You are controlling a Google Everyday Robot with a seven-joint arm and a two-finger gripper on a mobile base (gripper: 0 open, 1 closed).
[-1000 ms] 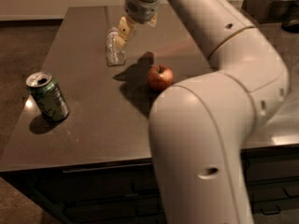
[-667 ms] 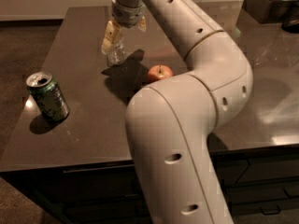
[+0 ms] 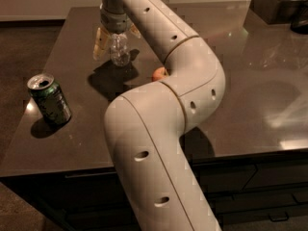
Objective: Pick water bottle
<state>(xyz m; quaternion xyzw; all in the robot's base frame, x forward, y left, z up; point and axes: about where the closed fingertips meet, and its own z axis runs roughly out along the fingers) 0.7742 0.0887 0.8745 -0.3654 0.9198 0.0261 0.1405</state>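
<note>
A green soda can (image 3: pixel 48 100) stands upright near the left edge of a dark, glossy table (image 3: pixel 250 95), its top open and its shadow falling toward the table's front corner. It is well apart from everything else on the surface.

Farther back and to the right, the gripper (image 3: pixel 117 44) hangs over the far part of the table at the end of the robot's cream-coloured arm (image 3: pixel 163 129), pointing downward. Its two pale fingers (image 3: pixel 99 44) are spread wide and straddle the water bottle (image 3: pixel 120 55), one on the bottle's left and the other behind its right shoulder. A sliver of dark table shows between the left finger and the clear plastic, so the claw is around the bottle but has not closed on it. The bottle, small, colourless and ribbed, stands directly under the wrist between the fingers, with its base on the table. A dark shadow of bottle and claw spreads across the surface in front of them.

Just right of that shadow, a red-and-yellow apple (image 3: pixel 160 74) rests on the table, mostly hidden behind the bend of the arm. The arm sweeps from the gripper down through a rounded elbow and fills the centre foreground, covering the table's front edge.

At the far right corner, a dark container (image 3: pixel 272 6) sits on the tabletop, cut off by the top of the view.
</note>
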